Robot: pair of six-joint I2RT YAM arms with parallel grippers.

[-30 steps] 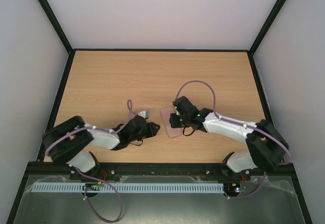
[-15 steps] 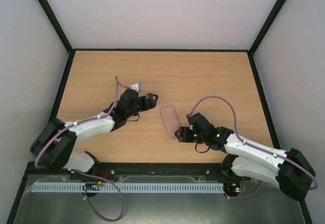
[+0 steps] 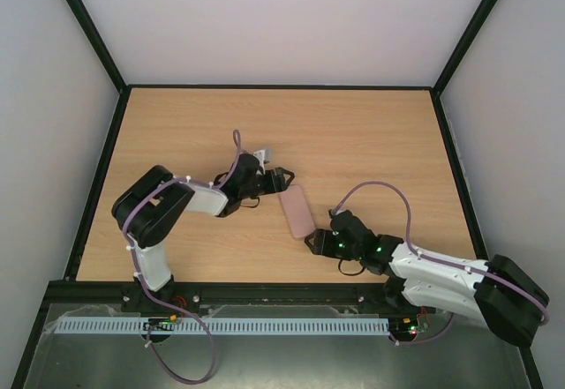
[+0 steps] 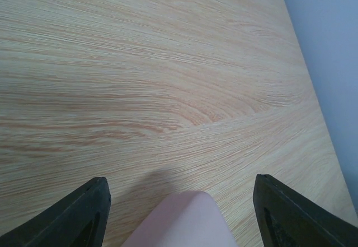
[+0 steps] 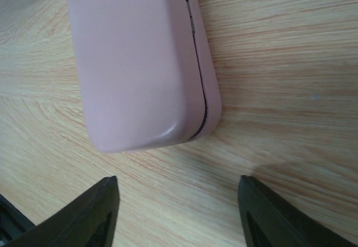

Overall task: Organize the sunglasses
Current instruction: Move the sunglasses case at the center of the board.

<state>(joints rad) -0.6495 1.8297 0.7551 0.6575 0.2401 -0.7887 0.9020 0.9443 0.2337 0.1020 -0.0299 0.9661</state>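
closed case bracketed end to end, sunglasses out of sight

see the pink case (image 3: 297, 211) lying flat on the worktop (image 3: 177, 133), long axis running roughly away from the arm bases. read it as shut: seam (image 5: 200, 84) drawn tight along the side in the right wrist view.

cannot find the sunglasses in any view. judge them either inside the shut case or out of camera; cannot tell which.

find the left hand (image 3: 284, 177) at the far end of the case and the right hand (image 3: 316, 241) at the near end, both low over the wood. take this bracketing as a way to steady or square up the case from both ends. judgement only, not observed.

left hand: spread wide, holding nothing. rounded end of the case sitting inside the span, with one of the fingers (image 4: 84, 216) on either side. no contact visible between pads and case.

right hand: spread as well, holding nothing. case lying beyond the fingertips and offset toward the left side of that view, with a strip of bare wood between tips and case. touching nothing visible.

expect a sideways squeeze across the narrow width to suit that smooth, rounded shell better than any grip on the ends.
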